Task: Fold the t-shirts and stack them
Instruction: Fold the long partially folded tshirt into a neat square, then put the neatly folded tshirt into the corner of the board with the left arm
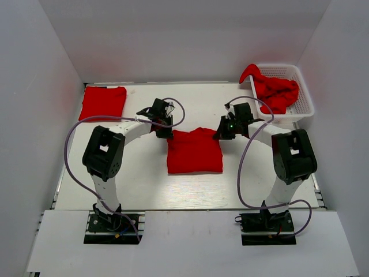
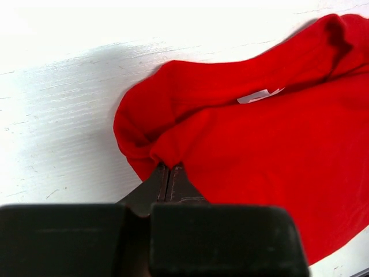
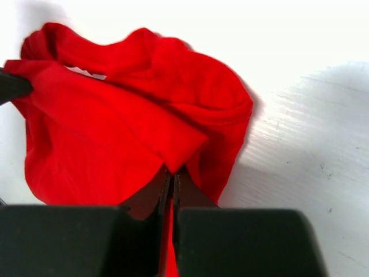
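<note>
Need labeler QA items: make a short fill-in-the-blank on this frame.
1. The left gripper and right gripper are both ____ on the centre t-shirt.
2. The folded t-shirt lies at the far ____ of the table.
3. The crumpled t-shirts sit in a white ____ at far right.
Missing: shut; left; basket.

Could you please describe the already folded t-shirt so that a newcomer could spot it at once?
On the white table, look to the far left corner, across from the white basket. A red folded t-shirt lies there as a flat, neat rectangle. Unlike the middle shirt, pinched by the left gripper and right gripper, and the crumpled shirts in the basket, nothing touches it.
</note>
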Available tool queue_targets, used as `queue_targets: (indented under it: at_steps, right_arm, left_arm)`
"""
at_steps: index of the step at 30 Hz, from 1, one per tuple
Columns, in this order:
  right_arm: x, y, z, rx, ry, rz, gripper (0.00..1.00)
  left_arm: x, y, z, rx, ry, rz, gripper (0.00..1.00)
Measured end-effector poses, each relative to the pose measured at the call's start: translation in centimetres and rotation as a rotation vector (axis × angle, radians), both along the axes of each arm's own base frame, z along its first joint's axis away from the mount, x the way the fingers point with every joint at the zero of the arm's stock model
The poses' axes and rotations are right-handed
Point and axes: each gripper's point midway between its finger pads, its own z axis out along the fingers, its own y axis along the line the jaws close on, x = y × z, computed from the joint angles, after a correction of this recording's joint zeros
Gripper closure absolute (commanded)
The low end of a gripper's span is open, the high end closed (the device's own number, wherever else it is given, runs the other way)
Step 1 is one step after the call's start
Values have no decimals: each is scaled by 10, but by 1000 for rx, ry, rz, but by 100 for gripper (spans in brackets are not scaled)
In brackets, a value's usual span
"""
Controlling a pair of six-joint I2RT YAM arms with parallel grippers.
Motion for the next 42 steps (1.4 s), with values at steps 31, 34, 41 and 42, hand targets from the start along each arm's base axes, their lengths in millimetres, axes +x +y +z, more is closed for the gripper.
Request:
queue_targets:
  at_steps: [31, 34, 41, 42]
  right_arm:
    - [82, 13, 19, 2, -154, -27, 73]
    - [98, 14, 8, 2, -141, -39, 10]
    - [102, 14, 28, 10, -191, -34, 10]
    - [102, 14, 36, 14, -209, -34, 10]
  left_arm:
    - [78, 15, -5, 81, -129, 59, 34]
    - [101, 25, -5, 79, -140, 106, 0]
    - [115, 34, 23, 18, -198, 123, 0]
    - [112, 32, 26, 8, -202, 114, 0]
